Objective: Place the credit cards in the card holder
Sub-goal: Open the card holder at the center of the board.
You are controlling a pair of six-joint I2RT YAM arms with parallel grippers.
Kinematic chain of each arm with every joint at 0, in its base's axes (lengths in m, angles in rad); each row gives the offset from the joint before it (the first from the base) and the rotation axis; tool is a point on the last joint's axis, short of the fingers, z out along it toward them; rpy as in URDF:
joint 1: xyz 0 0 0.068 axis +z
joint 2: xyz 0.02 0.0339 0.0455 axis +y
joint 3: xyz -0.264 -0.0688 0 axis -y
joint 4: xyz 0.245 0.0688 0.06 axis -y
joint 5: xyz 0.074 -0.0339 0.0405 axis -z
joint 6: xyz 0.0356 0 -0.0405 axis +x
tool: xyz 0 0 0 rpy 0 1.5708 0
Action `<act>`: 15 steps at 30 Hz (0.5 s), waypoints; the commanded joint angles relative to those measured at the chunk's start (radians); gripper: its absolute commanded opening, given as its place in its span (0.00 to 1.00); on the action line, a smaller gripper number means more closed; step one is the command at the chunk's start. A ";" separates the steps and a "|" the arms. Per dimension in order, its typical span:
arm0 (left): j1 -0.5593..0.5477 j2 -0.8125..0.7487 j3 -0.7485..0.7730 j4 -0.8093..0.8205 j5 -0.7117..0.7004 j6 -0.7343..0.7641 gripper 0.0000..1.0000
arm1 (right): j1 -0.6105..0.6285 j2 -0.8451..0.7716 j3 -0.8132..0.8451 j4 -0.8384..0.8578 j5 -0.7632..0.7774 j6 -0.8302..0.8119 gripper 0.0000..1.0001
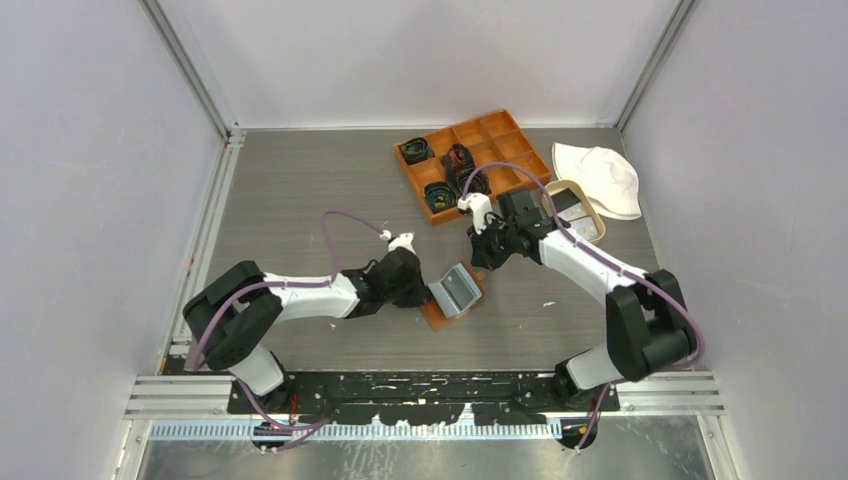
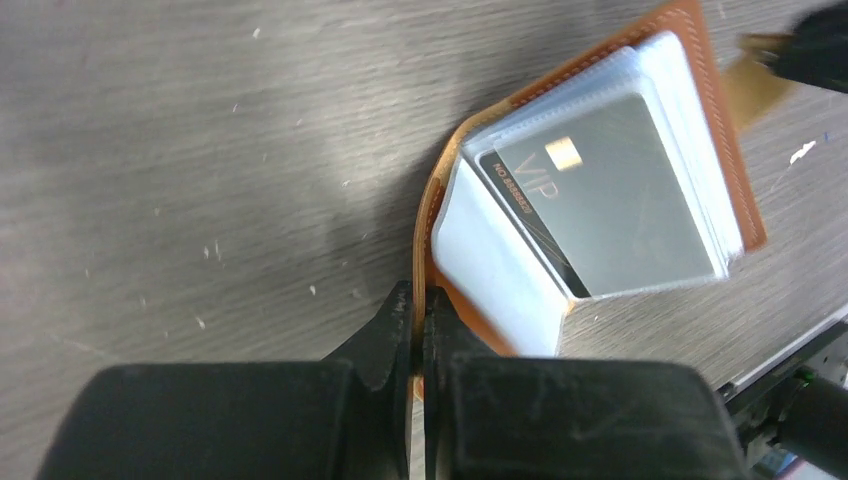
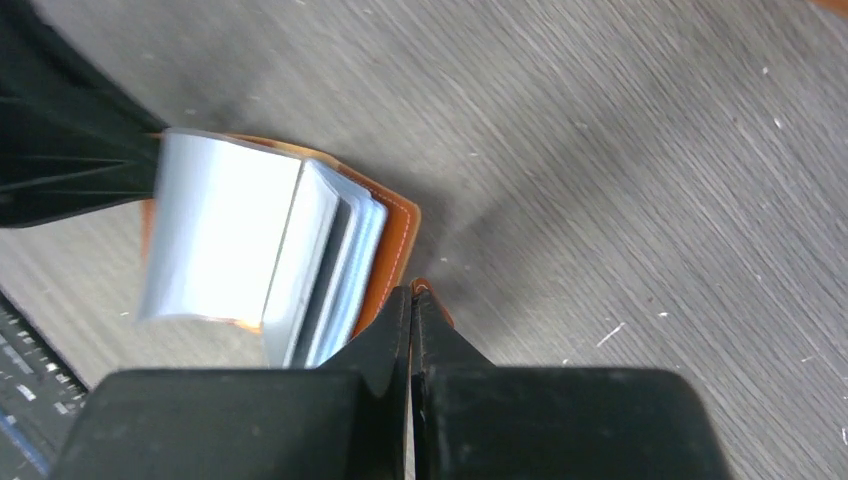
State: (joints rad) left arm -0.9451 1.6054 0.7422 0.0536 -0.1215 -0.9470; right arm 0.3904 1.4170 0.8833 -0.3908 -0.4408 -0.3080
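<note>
Between the black fingers [image 2: 385, 345] of the left gripper [image 2: 417, 300] we saw the stitched edge of the small orange-brown leather folding card holder [image 2: 727, 150]. The jaws were pinched shut on the leather with no gap between them. Just beyond that grip the holder lay open on the grey wood-grain tabletop [image 1: 300, 200], and its stack of clear plastic sleeves [image 2: 500, 270] fanned upward. A black credit card [image 2: 600, 190] with a gold chip and the letters VIP sat inside the topmost sleeve, lying flat and nearly square with it.

At the holder's far corner, the right gripper [image 3: 412, 298] was likewise clamped shut, its fingertips closed on the small tan leather strap [image 2: 745, 85] that stuck out from the cover. So each arm held one side of the holder, which sat near the middle of the table between the two grippers.

Farther back and to the right stood an orange plastic compartment box [image 1: 495, 130] with dark items in several cells. Just beside it were a beige oval tray [image 1: 600, 225] and a white cloth hat [image 1: 610, 170].
</note>
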 commanded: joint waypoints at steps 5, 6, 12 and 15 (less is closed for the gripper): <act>0.015 0.001 0.011 0.146 0.053 0.370 0.00 | -0.004 0.159 0.125 -0.124 0.213 -0.012 0.01; 0.015 0.000 0.012 0.148 0.060 0.388 0.00 | -0.003 0.167 0.134 -0.130 0.223 -0.006 0.01; 0.016 -0.009 0.022 0.129 0.070 0.446 0.00 | -0.033 0.092 0.147 -0.128 0.127 0.042 0.14; 0.016 -0.016 0.031 0.120 0.086 0.447 0.00 | -0.068 0.013 0.127 -0.111 -0.010 0.052 0.25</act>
State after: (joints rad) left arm -0.9329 1.6062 0.7422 0.1459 -0.0544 -0.5632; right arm 0.3634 1.5635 0.9874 -0.5205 -0.2981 -0.2840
